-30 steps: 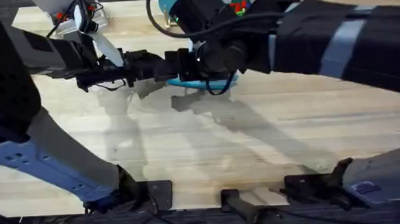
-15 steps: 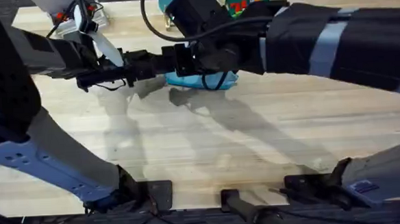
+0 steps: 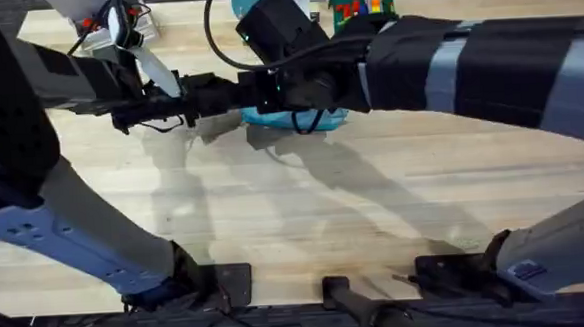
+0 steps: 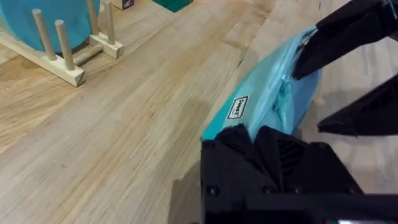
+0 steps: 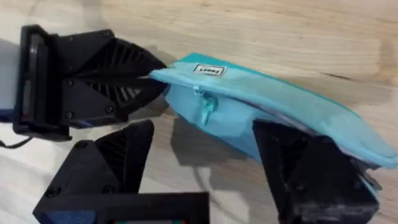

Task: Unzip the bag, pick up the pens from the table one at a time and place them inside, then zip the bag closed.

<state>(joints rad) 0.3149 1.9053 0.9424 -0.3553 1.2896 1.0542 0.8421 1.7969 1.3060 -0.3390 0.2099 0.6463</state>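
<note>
The light blue bag (image 5: 267,106) lies on the table (image 3: 325,212); in the overhead view a strip of the bag (image 3: 305,119) shows under the right arm. My left gripper (image 4: 261,140) is shut on the bag's end by the white label, and the left gripper (image 5: 152,78) also appears in the right wrist view. My right gripper (image 5: 205,134) is open, hovering over the bag with one finger on each side, near the zipper pull (image 5: 204,109). The zipper looks closed. The pens are out of view.
A teal disc on a wooden stand (image 4: 43,25) sits at the far side of the table. Green and coloured blocks (image 3: 349,5) stand at the back. A white and orange item (image 3: 115,28) is at the back left. Bare wood lies toward the front.
The right gripper has moved slightly toward the far side of the table. The left arm and the bag have stayed where they were.
</note>
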